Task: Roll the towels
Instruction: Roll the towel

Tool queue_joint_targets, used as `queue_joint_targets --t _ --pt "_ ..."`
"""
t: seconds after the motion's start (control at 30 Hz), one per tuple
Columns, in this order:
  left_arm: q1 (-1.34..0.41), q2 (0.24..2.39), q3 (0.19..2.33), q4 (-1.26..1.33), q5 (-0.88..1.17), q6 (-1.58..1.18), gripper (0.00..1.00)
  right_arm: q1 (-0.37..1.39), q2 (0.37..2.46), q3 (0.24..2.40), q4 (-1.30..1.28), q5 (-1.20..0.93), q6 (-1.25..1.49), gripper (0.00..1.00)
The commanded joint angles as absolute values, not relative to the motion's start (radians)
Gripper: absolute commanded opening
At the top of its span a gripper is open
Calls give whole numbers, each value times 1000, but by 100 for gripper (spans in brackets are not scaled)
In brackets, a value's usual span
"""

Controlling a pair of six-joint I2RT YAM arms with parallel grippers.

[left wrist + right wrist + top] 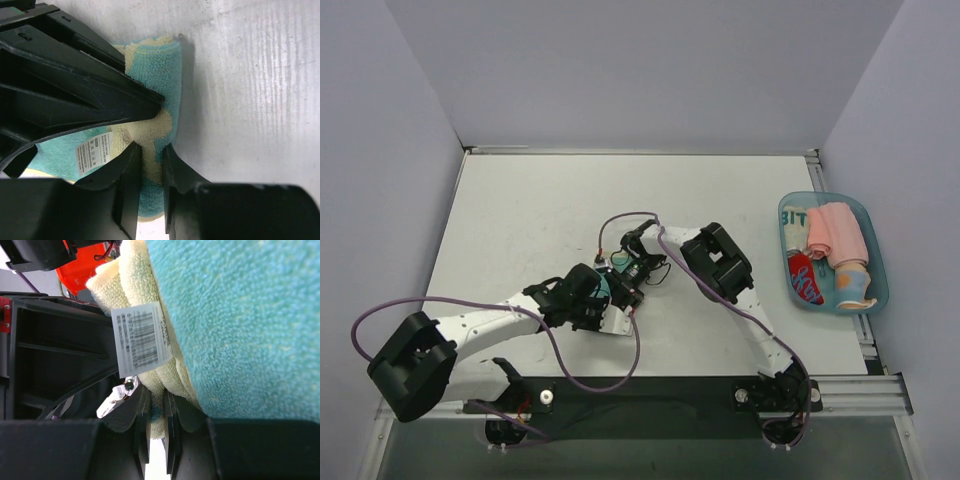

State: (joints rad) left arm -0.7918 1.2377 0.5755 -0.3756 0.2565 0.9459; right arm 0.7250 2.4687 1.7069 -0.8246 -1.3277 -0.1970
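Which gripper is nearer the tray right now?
Right, narrowly: the right gripper pinches the towel mid-table, far left of the tray; the left gripper grips the same towel from just further left.

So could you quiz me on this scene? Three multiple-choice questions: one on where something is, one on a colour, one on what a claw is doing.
1. Where is the light blue tray?
A. Between the two arms
B. At the right edge of the table
C. At the left edge

2. What colours is the towel in the middle?
A. Red and blue
B. Plain pink
C. Pale yellow and teal

3. What is the right gripper doing?
A. Shut on the towel's edge
B. Hanging wide open over bare table
C. Gripping the tray

Answers:
1 B: the top view shows it far right.
2 C: both wrist views show yellow and teal cloth.
3 A: the right wrist view shows cloth pinched between its fingers.
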Motion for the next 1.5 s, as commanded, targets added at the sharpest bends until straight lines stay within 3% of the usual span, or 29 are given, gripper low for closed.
queue_joint_targets --t 0.0,0.07,0.13,0.2,0.5,0.63,0.77,0.97,1.1,1.2,1.33,1.47 --pt "-798 1290 566 -336 230 948 26 707 2504 1715 -842 -1255 -201 0" --pt "-798 1331 583 -421 267 953 12 700 2493 1712 -842 -1243 -201 0" --pt "-792 1382 603 -486 330 948 6 693 2451 1701 -838 -1195 -210 1" --pt "-790 1420 642 -588 406 950 0 683 2390 1694 -831 -1154 -218 10" --pt "-618 1702 897 -929 624 991 0 563 2076 1622 -764 -882 -212 39" --pt "-543 1880 1063 -1066 684 1018 0 488 1930 1522 -707 -801 -213 41" --pt "-496 2032 1208 -1207 721 1041 0 442 1778 1441 -678 -733 -221 51" --pt "-439 2238 1405 -1336 752 1068 1 445 1534 1342 -644 -707 -236 50" --pt "-408 2341 1491 -1391 753 1080 1 537 1448 1298 -643 -693 -279 48" --pt "-394 2370 1525 -1390 741 1066 1 693 1419 1269 -617 -562 -336 48" --pt "-393 2394 1551 -1400 735 1062 2 872 1483 1272 -586 -381 -393 53" --pt "-391 2402 1559 -1402 736 1060 4 998 1575 1238 -455 -220 -445 66"
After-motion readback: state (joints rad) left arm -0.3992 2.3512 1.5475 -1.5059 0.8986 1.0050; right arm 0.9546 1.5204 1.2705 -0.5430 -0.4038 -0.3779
